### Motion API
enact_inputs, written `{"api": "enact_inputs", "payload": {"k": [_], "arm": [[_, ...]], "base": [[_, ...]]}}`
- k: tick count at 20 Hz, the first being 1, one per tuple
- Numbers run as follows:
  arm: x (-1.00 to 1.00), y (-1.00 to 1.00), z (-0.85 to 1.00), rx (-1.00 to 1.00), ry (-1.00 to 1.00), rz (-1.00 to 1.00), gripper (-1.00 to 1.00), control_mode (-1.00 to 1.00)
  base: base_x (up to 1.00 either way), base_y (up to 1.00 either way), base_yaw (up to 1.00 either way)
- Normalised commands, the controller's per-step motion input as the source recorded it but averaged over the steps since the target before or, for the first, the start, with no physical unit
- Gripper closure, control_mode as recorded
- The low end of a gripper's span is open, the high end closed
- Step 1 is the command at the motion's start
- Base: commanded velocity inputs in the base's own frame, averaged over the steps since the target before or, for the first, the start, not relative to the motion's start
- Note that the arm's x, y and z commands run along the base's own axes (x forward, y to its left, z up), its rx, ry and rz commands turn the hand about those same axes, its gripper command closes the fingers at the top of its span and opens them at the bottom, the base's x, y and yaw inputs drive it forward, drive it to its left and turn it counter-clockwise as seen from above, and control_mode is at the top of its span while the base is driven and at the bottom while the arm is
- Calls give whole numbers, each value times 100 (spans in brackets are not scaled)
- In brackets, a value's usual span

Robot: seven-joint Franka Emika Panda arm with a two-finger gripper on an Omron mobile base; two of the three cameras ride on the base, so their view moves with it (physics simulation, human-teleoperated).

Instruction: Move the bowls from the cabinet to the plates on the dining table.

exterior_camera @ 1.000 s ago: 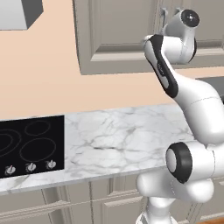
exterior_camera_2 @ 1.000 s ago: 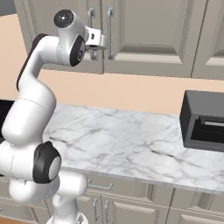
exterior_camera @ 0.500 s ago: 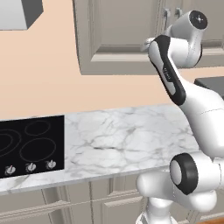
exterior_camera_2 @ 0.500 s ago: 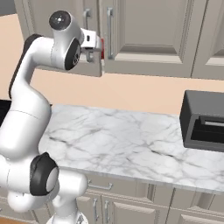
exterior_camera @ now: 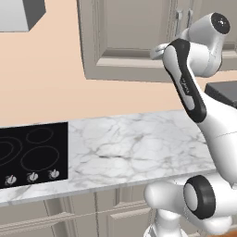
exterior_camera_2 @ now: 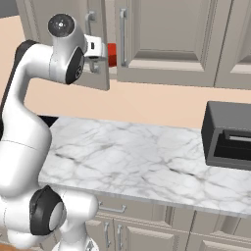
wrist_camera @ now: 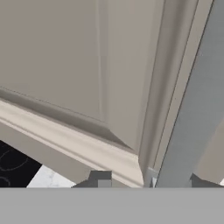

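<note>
Glossy red bowl (exterior_camera_2: 112, 54): a sliver shows in the upper left of the right base view, inside the grey-beige panelled wall cabinet (exterior_camera_2: 162, 39), in the gap behind the left door (exterior_camera_2: 100, 73). That gap is new: a second ago the door sat nearly flush and no red showed; now its free edge stands out from the frame. The door is swung part way only.

Pincer (exterior_camera_2: 94, 62): at the door's silver bar handle (exterior_camera_2: 89, 22) in the upper left of the right base view; in the hand view a grey bar (wrist_camera: 192, 105) runs close along the right side. Whether the pincer is apart or clamped on the handle, I cannot tell.

White grey-veined marble countertop (exterior_camera: 139, 148) below the cabinet, black cooktop (exterior_camera: 28, 152) at lower left of the left base view, dark box appliance (exterior_camera_2: 228, 135) at right of the right base view.

Judgement: opening step under way; no bowl reachable until the door swings wider. Brown bowl, plates and dining table not located.
</note>
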Motion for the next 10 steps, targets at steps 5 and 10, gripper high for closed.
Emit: {"api": "enact_inputs", "payload": {"k": [5,10], "arm": [[-47,46,-5,0,0,5,100,-100],[-39,43,-8,0,0,2,100,-100]], "base": [[0,0,0],[0,0,0]]}}
